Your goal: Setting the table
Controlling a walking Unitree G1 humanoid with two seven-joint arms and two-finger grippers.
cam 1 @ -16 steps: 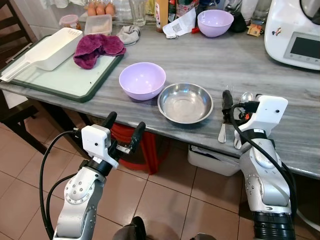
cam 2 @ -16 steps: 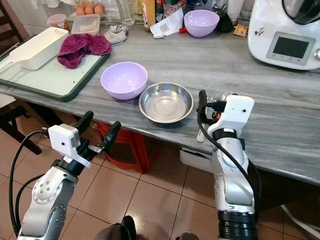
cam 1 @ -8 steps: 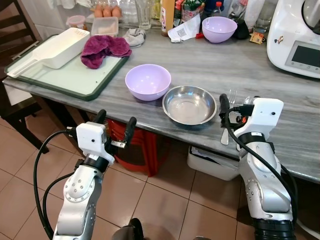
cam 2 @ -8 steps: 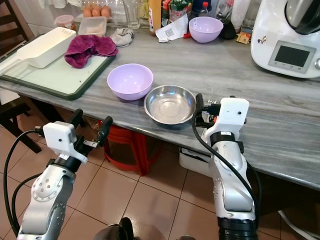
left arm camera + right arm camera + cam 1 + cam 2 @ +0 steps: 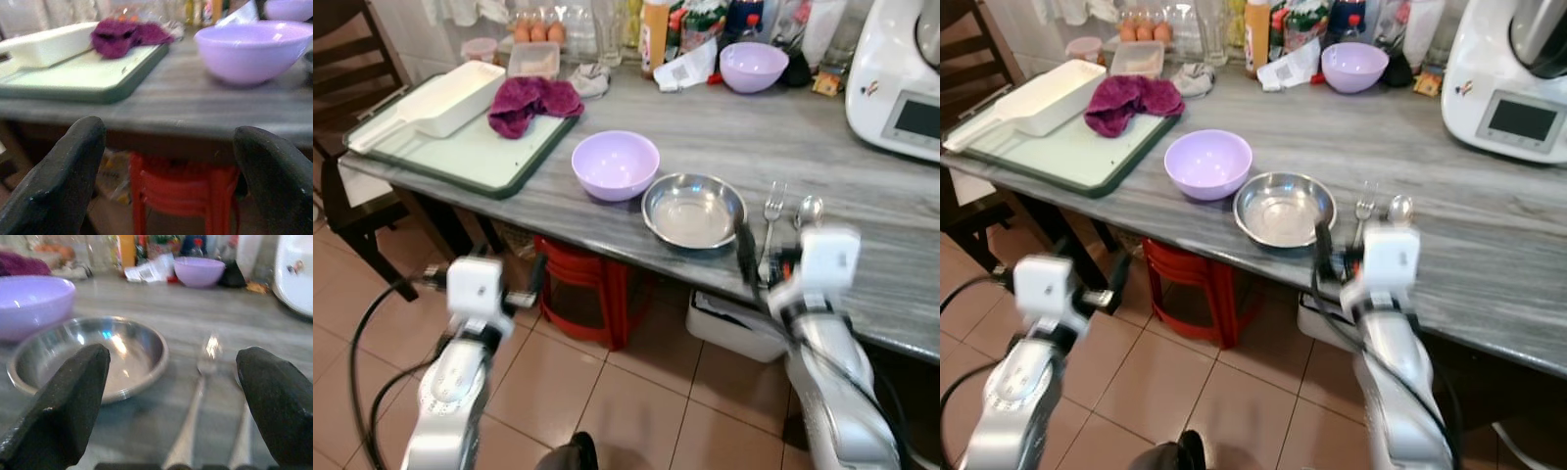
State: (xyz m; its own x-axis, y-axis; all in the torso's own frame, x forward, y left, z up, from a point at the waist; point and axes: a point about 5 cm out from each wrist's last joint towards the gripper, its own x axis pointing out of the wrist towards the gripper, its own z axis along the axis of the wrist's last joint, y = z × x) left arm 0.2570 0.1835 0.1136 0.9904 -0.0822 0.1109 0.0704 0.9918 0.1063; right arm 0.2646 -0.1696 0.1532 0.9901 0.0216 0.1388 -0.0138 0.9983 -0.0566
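The fork [image 5: 1362, 217] and spoon [image 5: 1398, 211] lie side by side on the grey counter [image 5: 1489, 225], just right of the steel bowl [image 5: 1284, 208] and near the front edge. A purple bowl [image 5: 1208, 163] sits right beside the steel bowl, on its left. Not sure if the 2 bowls touch.

The right gripper [image 5: 178, 396] is low at the counter edge, right in front of the fork & spoon. Its fingers are spread wide w/ nothing in them. The left gripper [image 5: 168, 186] hangs in front of the counter edge, also spread wide & holding nothing. Past it is a red stool [image 5: 183, 188] under the counter.

No words or brand names can be read; it's all too small or blurry. There is a white paper w/ dark print [image 5: 1285, 67] at the back, next to a 2nd purple bowl [image 5: 1354, 65]. A white machine w/ a screen [image 5: 1513, 83] stands at the far right.

On the left is a green tray [image 5: 1058, 152] w/ a white scoop-like tub [image 5: 1028, 98] and a dark pink cloth [image 5: 1132, 101] on it. Behind are eggs [image 5: 1141, 29], a small box [image 5: 1136, 59], a grey rag [image 5: 1195, 78] and bottles [image 5: 1278, 24]. A dark chair [image 5: 347, 59] stands at the far left. Floor is brown tile [image 5: 1224, 392].
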